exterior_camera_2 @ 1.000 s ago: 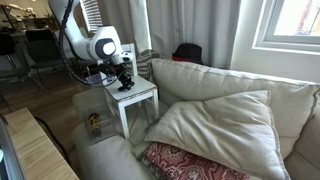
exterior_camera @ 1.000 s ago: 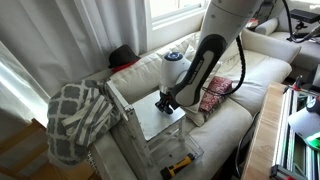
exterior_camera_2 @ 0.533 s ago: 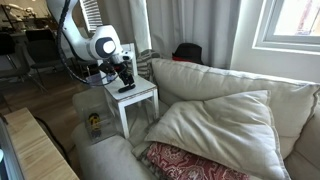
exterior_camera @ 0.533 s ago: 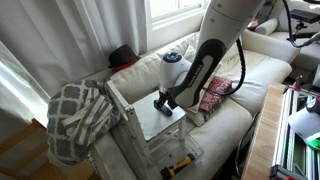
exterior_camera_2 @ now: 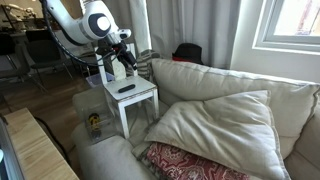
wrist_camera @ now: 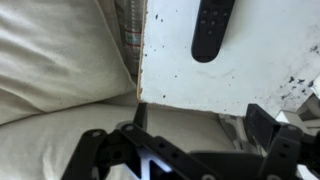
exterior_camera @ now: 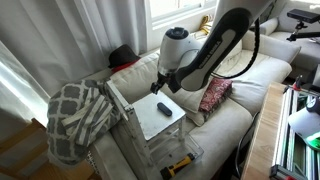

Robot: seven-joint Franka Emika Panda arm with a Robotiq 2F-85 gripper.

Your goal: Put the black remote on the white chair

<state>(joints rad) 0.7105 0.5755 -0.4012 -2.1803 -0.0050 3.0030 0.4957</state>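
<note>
The black remote point(exterior_camera: 163, 108) lies flat on the square seat of the white chair point(exterior_camera: 145, 122), free of the gripper; both exterior views show it, the remote point(exterior_camera_2: 126, 89) resting on the chair point(exterior_camera_2: 140, 98). My gripper point(exterior_camera: 165, 87) hangs above the seat, open and empty, also seen as the gripper point(exterior_camera_2: 121, 66) over the chair. In the wrist view the remote point(wrist_camera: 212, 28) sits at the top on the white seat point(wrist_camera: 240, 70), and my gripper point(wrist_camera: 185, 150) spreads wide at the bottom with nothing between its fingers.
A grey-and-white patterned blanket point(exterior_camera: 75, 115) lies behind the chair's back. The cream sofa point(exterior_camera_2: 225, 125) stands right beside the chair, with a red patterned pillow point(exterior_camera: 213, 95) and a black lump of cloth point(exterior_camera: 122, 55) on it. A yellow-and-black tool point(exterior_camera: 180, 162) lies below the chair.
The gripper has opened, let go of the remote and risen away from the seat. The remote now lies on the white chair.
</note>
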